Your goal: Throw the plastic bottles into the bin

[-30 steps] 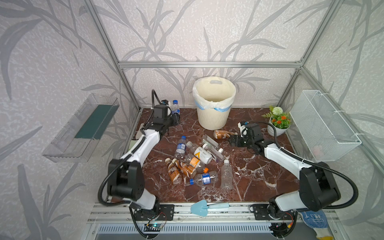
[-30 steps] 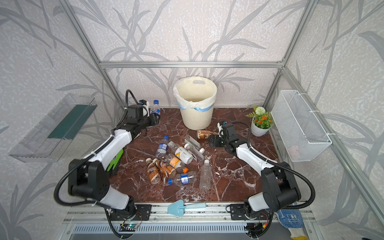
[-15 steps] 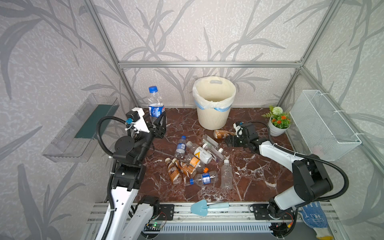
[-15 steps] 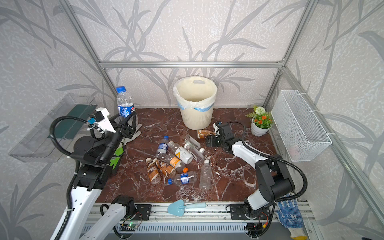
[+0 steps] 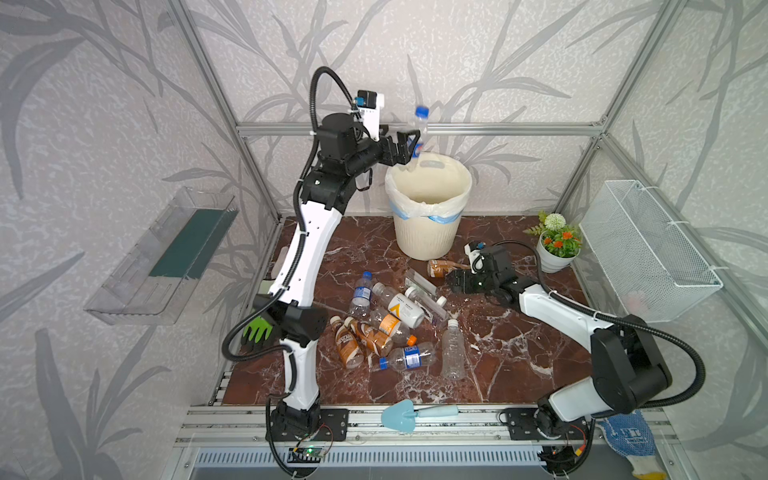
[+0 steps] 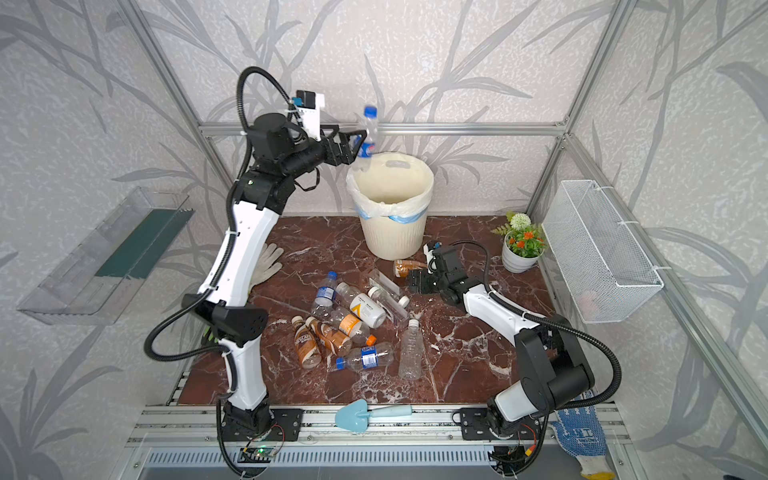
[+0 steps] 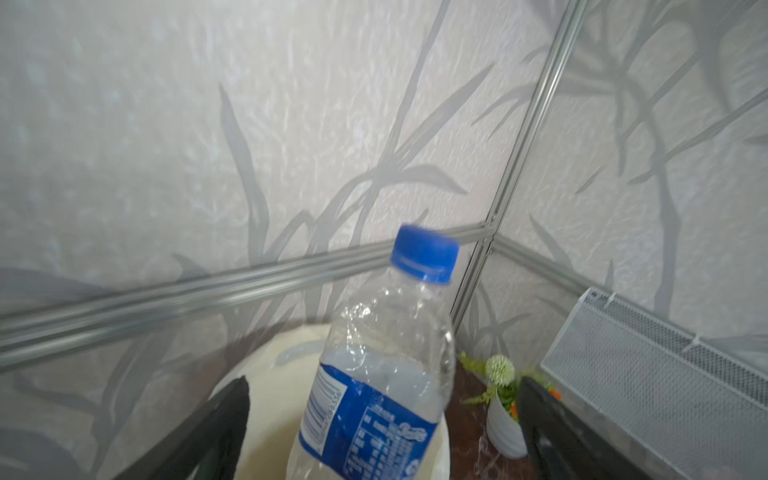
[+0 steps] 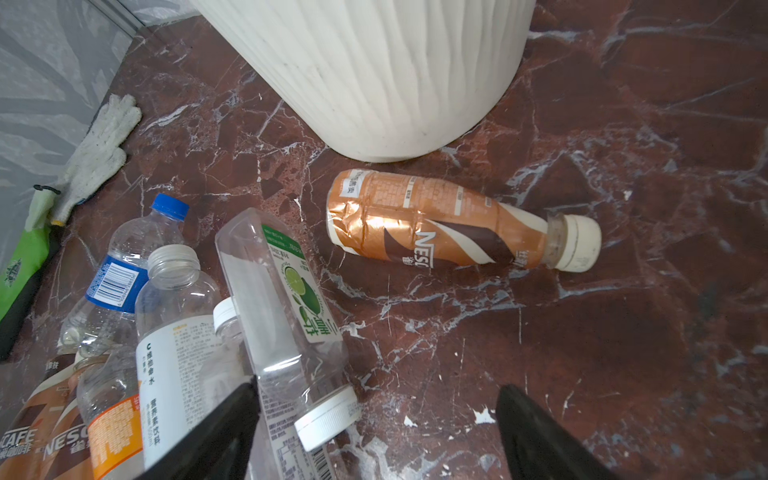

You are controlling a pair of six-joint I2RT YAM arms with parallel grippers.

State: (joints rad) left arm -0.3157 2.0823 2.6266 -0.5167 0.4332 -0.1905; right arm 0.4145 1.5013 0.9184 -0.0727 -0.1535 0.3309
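Blue-capped bottle: seen loose between jaws of wide-spread left pincer, above far-left rim of bin; release is best made nearer the opening's middle. Right pincer: wide, empty.

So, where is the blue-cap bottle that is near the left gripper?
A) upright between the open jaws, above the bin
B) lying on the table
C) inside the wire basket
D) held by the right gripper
A: the bottle stands upright between the jaws of the left gripper, with a gap on each side, and the bin is right under it.
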